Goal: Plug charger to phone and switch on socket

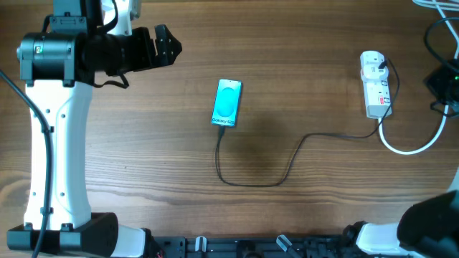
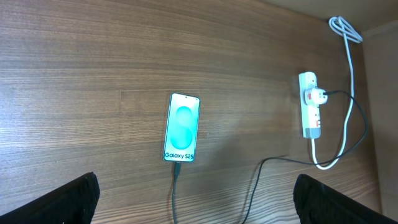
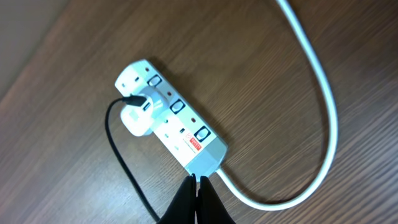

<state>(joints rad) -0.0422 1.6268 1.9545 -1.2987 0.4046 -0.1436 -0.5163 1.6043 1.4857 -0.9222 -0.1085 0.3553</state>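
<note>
The phone (image 1: pixel 227 102) lies flat mid-table, cyan screen up, white text band at its near end; it also shows in the left wrist view (image 2: pixel 182 127). The charger cable (image 1: pixel 287 168) runs from the phone's near end, where its tip sits against the phone, in a loop to a white plug (image 3: pixel 138 118) in the socket (image 1: pixel 374 82). The socket (image 3: pixel 180 127) has a grey end and a red mark. My left gripper (image 1: pixel 172 46) is open and empty, far left of the phone. My right gripper (image 3: pixel 196 186) is shut and empty, its tips well above the table, right of the socket.
The socket's thick white lead (image 1: pixel 416 147) curves off to the right edge, and it arcs right of the socket in the right wrist view (image 3: pixel 317 87). Dark gear and cables (image 1: pixel 445 79) sit at the right edge. The left arm's white column (image 1: pixel 54 143) stands at the left.
</note>
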